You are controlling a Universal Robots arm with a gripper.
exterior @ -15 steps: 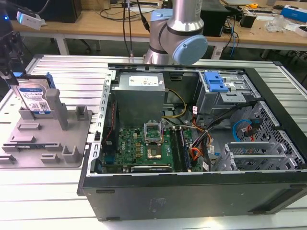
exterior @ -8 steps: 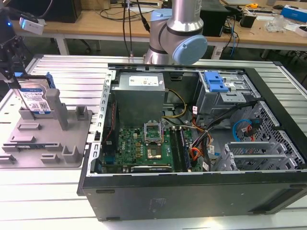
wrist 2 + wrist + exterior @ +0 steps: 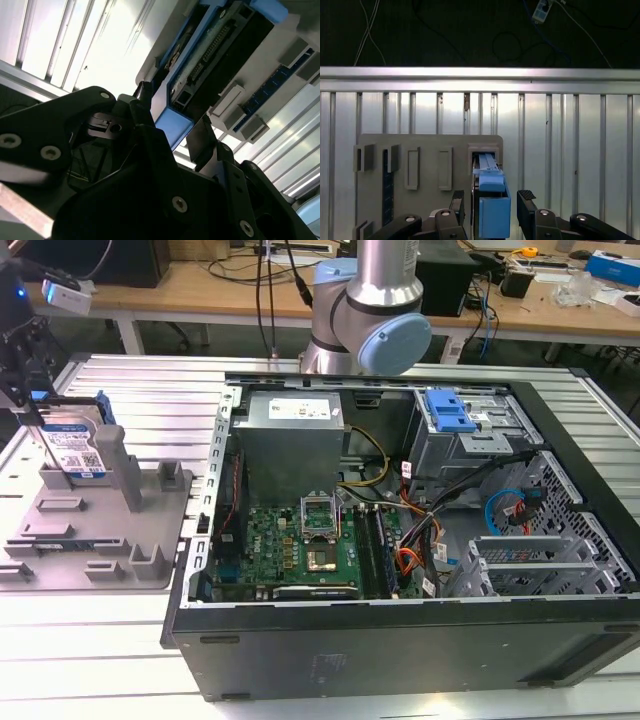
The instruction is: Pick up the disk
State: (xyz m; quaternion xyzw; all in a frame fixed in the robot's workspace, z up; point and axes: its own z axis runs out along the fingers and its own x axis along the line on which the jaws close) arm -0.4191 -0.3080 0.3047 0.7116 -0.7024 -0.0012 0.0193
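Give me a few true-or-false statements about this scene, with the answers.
1. The disk stands on edge in the grey fixture. True.
2. The pincer is open, with a finger on each side of the disk. True.
3. The disk lies inside the computer case. False: it is in the fixture, outside the case, to the exterior view's left.
4. The case is closed up. False: its side is open and the circuit board shows.

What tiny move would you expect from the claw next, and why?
Probably closing the gripper: in the first wrist view its fingers stand open on either side of the disk, which sits upright in the grey fixture, with a gap on both sides.
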